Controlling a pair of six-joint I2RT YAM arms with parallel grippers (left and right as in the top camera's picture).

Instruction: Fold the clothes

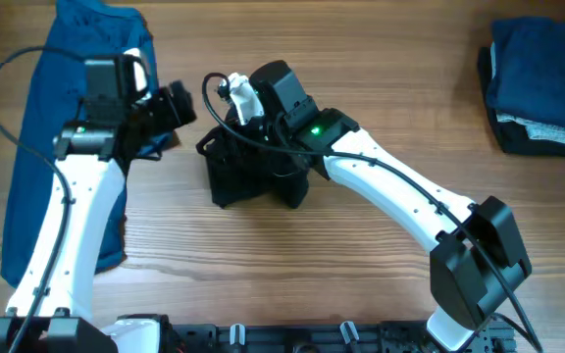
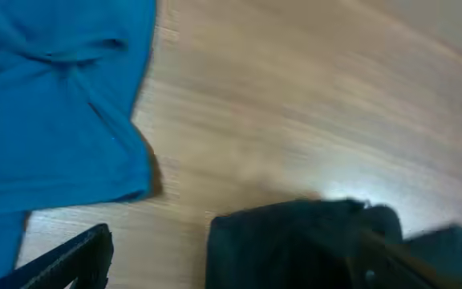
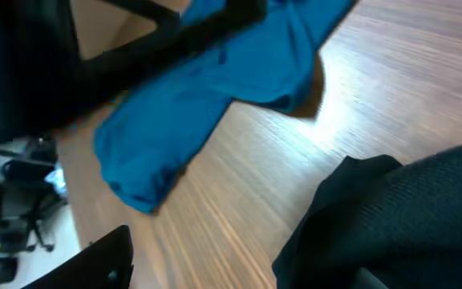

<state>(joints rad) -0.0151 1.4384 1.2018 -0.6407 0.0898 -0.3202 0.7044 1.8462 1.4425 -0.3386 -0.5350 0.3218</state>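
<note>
1. Blue T-shirt [image 1: 32,137]: lies loose on the left side of the table [image 1: 381,59], running from the far edge toward the near edge. The left arm [image 1: 81,216] crosses above it. The left wrist view shows its edge rumpled, with bare wood beside it.

2. Black garment [image 1: 253,186]: sits bunched in a heap at the table centre, well apart from the folded stack [image 1: 542,78] at the far right corner. It is not flat, and its edges stand up in folds.

3. Left gripper [image 1: 178,103]: hangs between the blue T-shirt and the black garment, just beside the heap's upper left corner. The left wrist view is blurred. 1 finger [image 2: 74,257] shows at the lower left edge, far from the frame centre, so the jaws stand spread. Nothing shows pinched between them.

4. Right gripper [image 1: 246,127]: sits directly over the black garment, and from overhead its fingertips merge with the dark cloth. In the right wrist view, 1 finger [image 3: 107,261] stands far to the lower left and the black cloth fills the lower right. The second finger cannot be told from the cloth. The jaws read as spread, with no cloth pinched.
</note>
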